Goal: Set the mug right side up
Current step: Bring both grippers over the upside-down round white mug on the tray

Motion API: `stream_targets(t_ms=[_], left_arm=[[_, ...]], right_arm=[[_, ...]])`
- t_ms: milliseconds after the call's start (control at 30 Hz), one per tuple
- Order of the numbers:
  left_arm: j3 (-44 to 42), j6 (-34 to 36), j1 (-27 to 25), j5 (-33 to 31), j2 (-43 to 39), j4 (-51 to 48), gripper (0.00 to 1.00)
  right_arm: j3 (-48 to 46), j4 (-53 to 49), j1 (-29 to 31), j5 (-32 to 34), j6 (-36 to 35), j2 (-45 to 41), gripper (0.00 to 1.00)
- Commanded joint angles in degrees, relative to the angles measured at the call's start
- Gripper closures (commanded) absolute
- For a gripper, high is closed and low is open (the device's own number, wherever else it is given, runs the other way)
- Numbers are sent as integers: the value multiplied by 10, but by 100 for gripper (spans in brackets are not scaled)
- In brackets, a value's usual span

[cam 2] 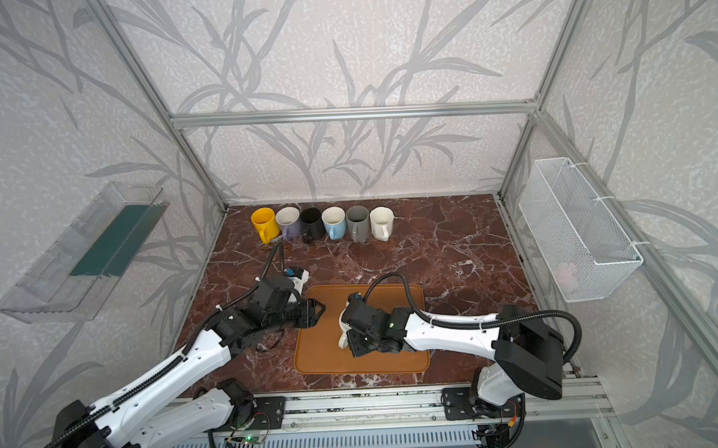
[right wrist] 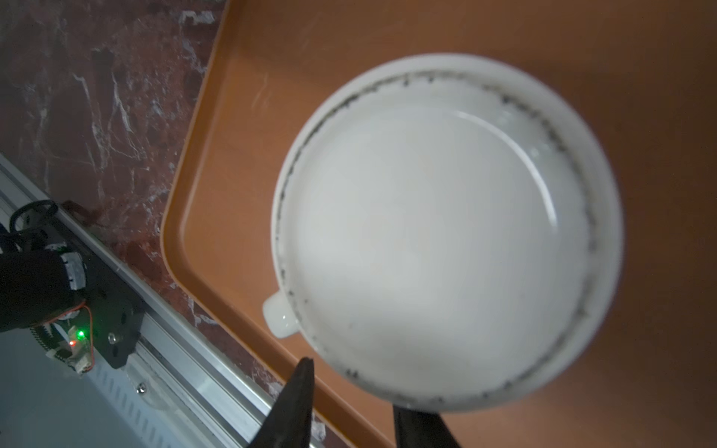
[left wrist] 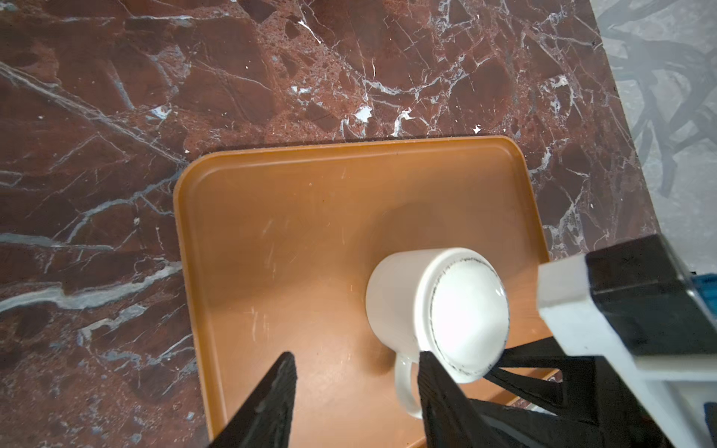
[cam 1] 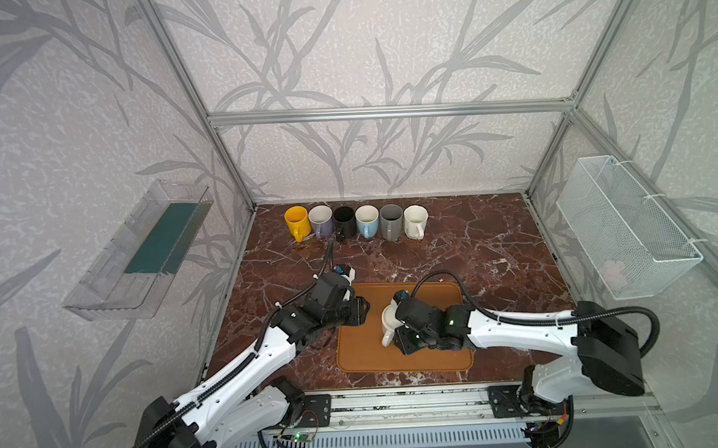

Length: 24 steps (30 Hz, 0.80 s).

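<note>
So the white mug (left wrist: 465,310) is base-up on the orange tray (left wrist: 271,232), basically right below the right gripper (right wrist: 351,388). From that wrist cam the base fills the view and one fingertip disappears behind its edge. Jaws there are narrow-ish w/ a gap showing tray and the mug's edge, so imo it might be holding the mug already, tho I can't tell if the hidden finger touches the wall. The left gripper (left wrist: 357,357) hangs just off the mug, fingers roughly half apart and empty, w/ the handle (left wrist: 405,384) right next to one finger. Looks like the step is getting a solid grab before the flip. Tips: glazed ceramic = slippery, so pinch the handle properly, don't just nudge the wall. Lift it clear of the tray before rotating bc the rim will prob catch otherwise. Keep the free gripper out of the swing, or use it to steady the wall. Roll slow, set it flat on its base, then let go.
</note>
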Motion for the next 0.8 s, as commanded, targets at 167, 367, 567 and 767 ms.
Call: stream_targets(t_ms=[167, 367, 567, 767], left_arm=[[1, -9, -39, -47, 25, -34, 47], [21, 16, -74, -59, 57, -61, 47], [60, 56, -95, -77, 110, -104, 46], [92, 86, -96, -76, 149, -106, 46]], right_arm=[[16, 53, -41, -7, -43, -29, 64], [-11, 2, -104, 12, -68, -108, 62], [-49, -3, -152, 28, -87, -178, 60], [-58, -22, -169, 35, -94, -201, 60]])
